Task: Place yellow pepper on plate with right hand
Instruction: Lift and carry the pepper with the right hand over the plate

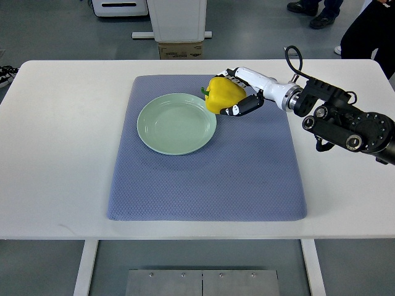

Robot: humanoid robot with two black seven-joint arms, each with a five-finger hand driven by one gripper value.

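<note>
Your right hand (242, 92) grips the pepper (223, 94) at the plate's (176, 123) upper-right rim; carry it left, then release.

White robot hand (242, 92) with black fingers; black arm (349, 123) with round joints, looping black cable (295, 61).

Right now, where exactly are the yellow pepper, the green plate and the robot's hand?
yellow pepper (222, 94), top view, its glossy side.
green plate (176, 123), top view, its bare centre.
right hand (242, 92), top view, the middle of the hand.

No text, label or number can be read anywhere.
</note>
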